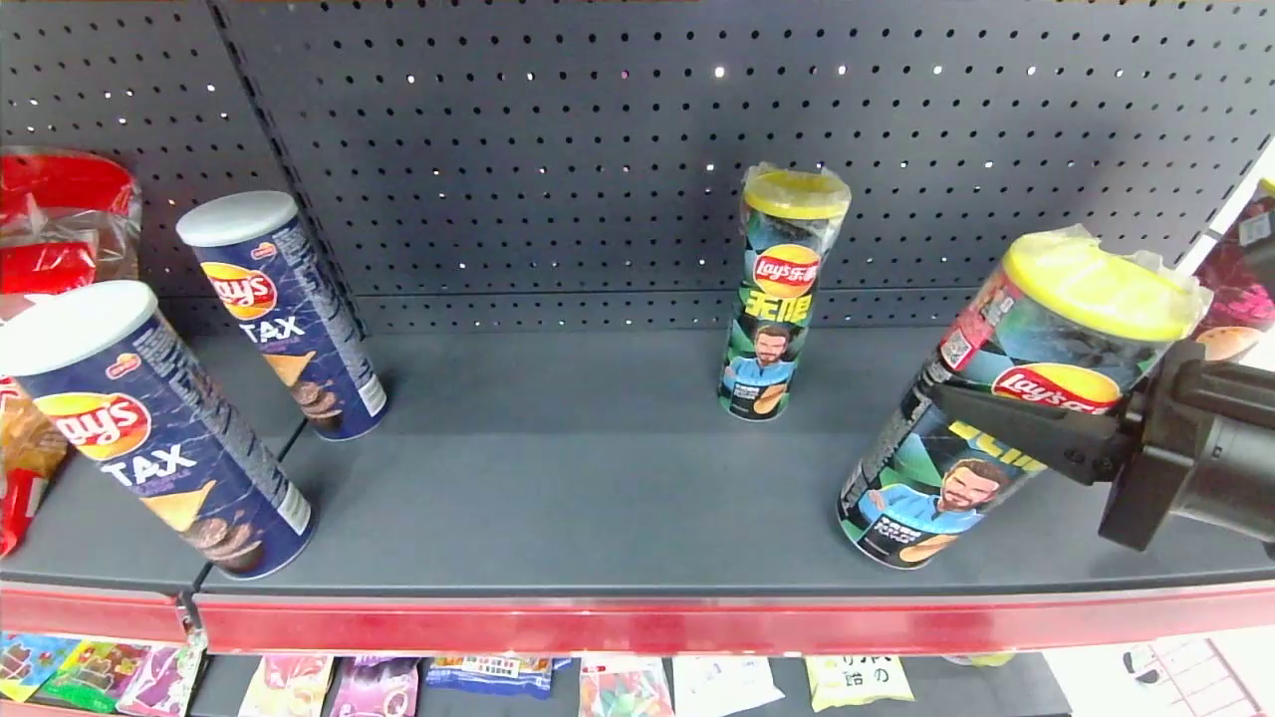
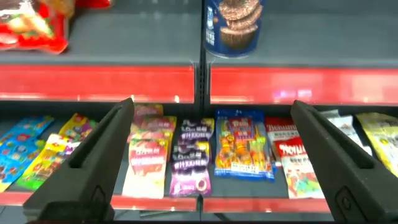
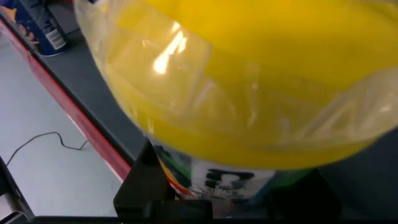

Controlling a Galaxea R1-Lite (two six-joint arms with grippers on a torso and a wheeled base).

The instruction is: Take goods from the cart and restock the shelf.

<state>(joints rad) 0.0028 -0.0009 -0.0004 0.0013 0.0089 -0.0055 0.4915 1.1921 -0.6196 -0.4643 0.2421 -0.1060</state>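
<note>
My right gripper (image 1: 1006,423) comes in from the right and is shut on a yellow-lidded chip can (image 1: 1006,398) with a green and black label. The can leans to the right, and its base is down at the grey shelf (image 1: 598,498) close to the red front edge. In the right wrist view its yellow lid (image 3: 249,74) sits right in front of the camera, with a black finger (image 3: 149,183) below it. A matching can (image 1: 782,294) stands upright at the middle back. My left gripper (image 2: 205,186) hangs open lower down, facing the shelf of snack bags (image 2: 193,158).
Two blue chip cans (image 1: 284,314) (image 1: 154,428) stand at the shelf's left, with red packets (image 1: 55,229) beyond them. A perforated back panel (image 1: 598,149) closes the rear. Bare shelf lies between the blue cans and the yellow-lidded ones. The red shelf lip (image 1: 637,622) runs along the front.
</note>
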